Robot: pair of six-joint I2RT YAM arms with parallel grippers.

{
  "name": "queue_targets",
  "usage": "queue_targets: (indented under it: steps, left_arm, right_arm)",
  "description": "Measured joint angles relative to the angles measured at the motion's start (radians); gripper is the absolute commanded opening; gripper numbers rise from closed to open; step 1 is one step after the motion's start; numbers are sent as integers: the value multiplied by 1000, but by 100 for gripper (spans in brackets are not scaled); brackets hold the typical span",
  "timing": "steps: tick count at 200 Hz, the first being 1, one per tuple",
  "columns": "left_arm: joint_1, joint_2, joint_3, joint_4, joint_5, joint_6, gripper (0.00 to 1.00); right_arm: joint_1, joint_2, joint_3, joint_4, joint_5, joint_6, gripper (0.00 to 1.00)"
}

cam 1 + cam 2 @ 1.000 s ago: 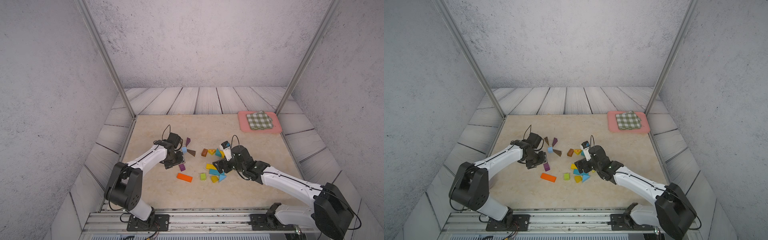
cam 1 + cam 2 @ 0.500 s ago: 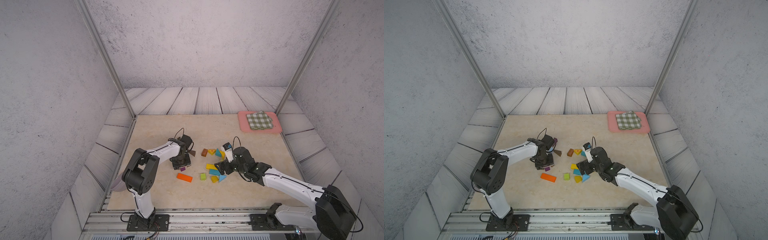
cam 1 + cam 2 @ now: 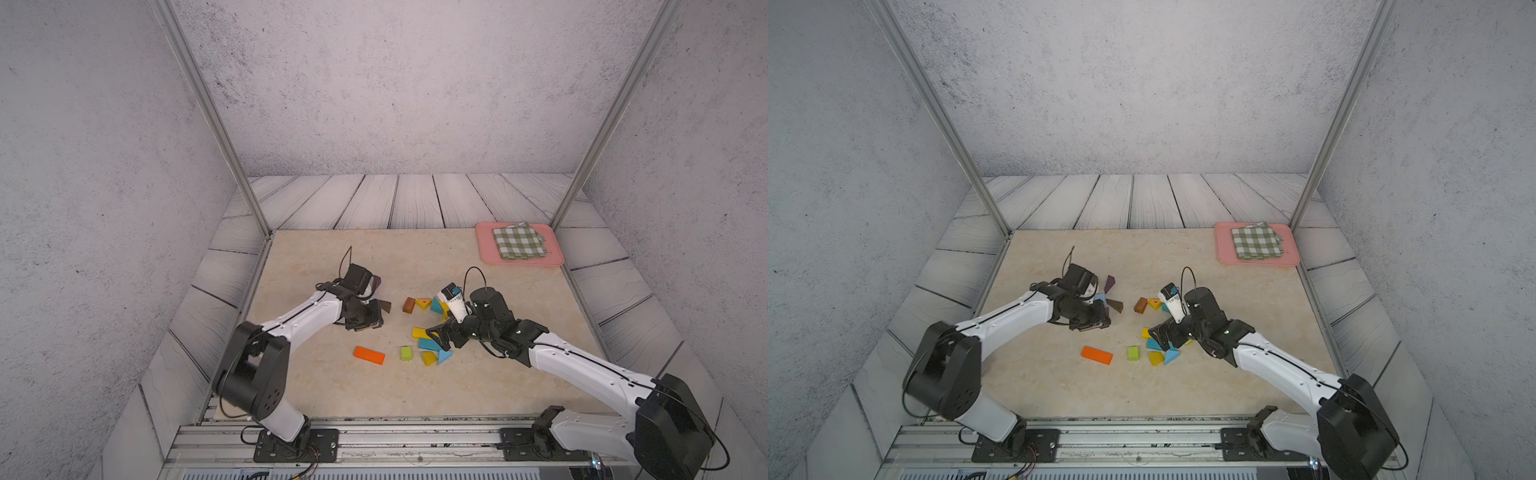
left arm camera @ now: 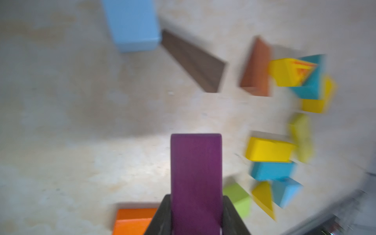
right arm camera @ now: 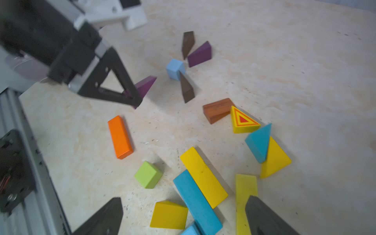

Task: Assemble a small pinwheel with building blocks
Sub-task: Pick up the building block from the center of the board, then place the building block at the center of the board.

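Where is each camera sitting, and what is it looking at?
Top views: up high at the robot's end, both looking down at the table, left arm and right arm.
Left wrist: on the left arm, looking down past the left gripper pinching a purple wedge.
Right wrist: on the right arm, looking across the blocks through the open right gripper; the left gripper shows too.
Shared: both wrist views show the orange bar and green cube.

The cloth (image 3: 519, 246) is being carried on the tray (image 3: 485, 254) at the table's (image 3: 332, 390) far right corner. A cube (image 3: 406, 353) is being kept between a bar (image 3: 369, 355) at left and the block pile (image 3: 428, 344) at right. A wedge (image 4: 196, 166) is being held in the left gripper (image 4: 196, 199).
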State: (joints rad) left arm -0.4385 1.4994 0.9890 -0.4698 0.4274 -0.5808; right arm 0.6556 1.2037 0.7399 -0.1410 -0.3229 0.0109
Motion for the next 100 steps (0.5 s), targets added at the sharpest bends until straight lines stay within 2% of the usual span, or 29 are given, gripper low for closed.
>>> queue_targets:
  steps: [18, 51, 74, 100]
  left_arm:
    - [51, -97, -71, 134, 210, 34, 0]
    - [41, -100, -196, 398, 487, -19, 0]
    - [17, -100, -245, 483, 593, -47, 0]
    - [-4, -120, -237, 499, 642, -31, 0]
  right_arm:
    - [-5, 0, 21, 19, -125, -202, 99]
    - [-20, 12, 37, 90, -271, -538, 99]
    - [-64, 100, 155, 47, -373, -750, 95]
    - [-93, 174, 243, -26, -439, -961, 82]
